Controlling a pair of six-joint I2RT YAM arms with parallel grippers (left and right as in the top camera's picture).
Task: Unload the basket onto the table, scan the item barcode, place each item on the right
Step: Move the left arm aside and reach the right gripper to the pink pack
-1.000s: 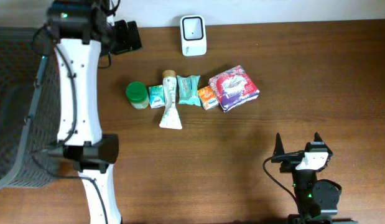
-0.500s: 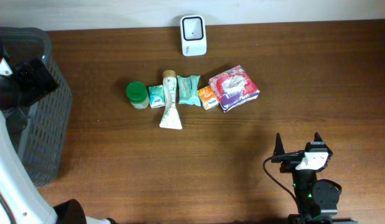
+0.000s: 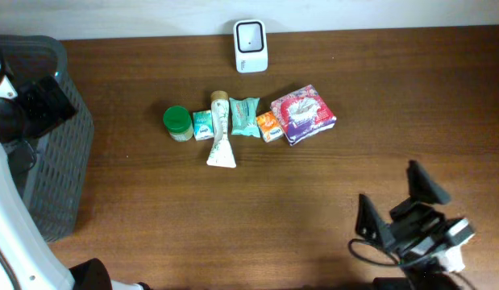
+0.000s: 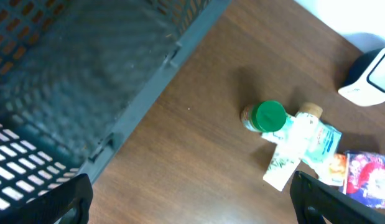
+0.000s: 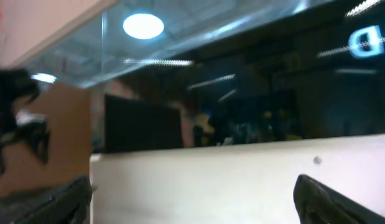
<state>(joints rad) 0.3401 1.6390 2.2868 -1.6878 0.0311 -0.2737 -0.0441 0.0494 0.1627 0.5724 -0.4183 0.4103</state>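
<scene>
Overhead gives you the brown table (image 3: 313, 193) first, then the grey mesh basket (image 3: 72, 153) at its 9 o'clock side. Your white left arm (image 3: 11, 217) stands over that basket. In the left wrist view the left gripper (image 4: 198, 205) has its fingers (image 4: 68, 202) spread to the frame's bottom corners with only bare wood between them, so it is wide open and empty. The right gripper (image 3: 394, 201) sits at 5 o'clock, its claw just as wide and holding nothing.

The row of items (image 3: 237, 121) lies just above centre, toward 12 o'clock, well apart from both claws. The purple packet (image 3: 304, 113) ends the row at 3 o'clock, and the white tube (image 3: 221, 137) lies mid-row with its cap toward 12. The white scanner (image 3: 251, 46) stands at 12 o'clock by the far edge. Then come the teal packet (image 3: 245, 116) beside the tube, the green-lidded jar (image 3: 177, 122) at the 9 o'clock end, a small teal box (image 3: 201, 125) and an orange box (image 3: 269, 126).
</scene>
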